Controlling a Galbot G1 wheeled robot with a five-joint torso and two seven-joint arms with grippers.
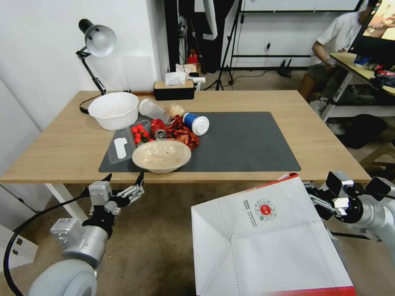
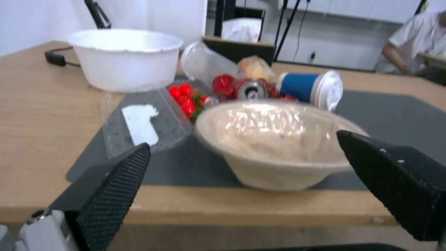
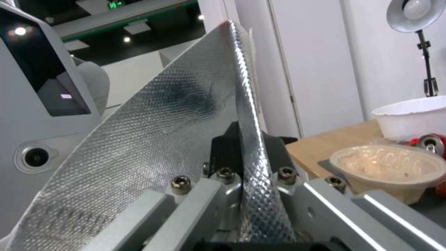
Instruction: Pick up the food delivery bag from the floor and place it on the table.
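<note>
The food delivery bag (image 1: 263,238) hangs tilted above the floor (image 1: 156,238), just in front of the table (image 1: 325,123) at its near right edge; a white side with a small round red logo faces me. My right gripper (image 1: 314,197) is shut on the bag's upper rim. In the right wrist view the gripper (image 3: 244,139) pinches the silver foil lining (image 3: 153,129) between its fingers. Left of the bag, my left gripper (image 1: 124,181) stands open and holds nothing, just before the table's front edge; seen from its wrist, the gripper (image 2: 241,143) faces a lidded beige bowl.
On the left half of the dark grey mat (image 1: 242,139) lie a beige bowl (image 1: 161,155), tipped blue cup (image 1: 196,123), red can (image 1: 159,130) and tomatoes (image 1: 140,134). The mat's right half is bare. A lamp (image 1: 98,40) and tissue box (image 1: 173,88) stand behind.
</note>
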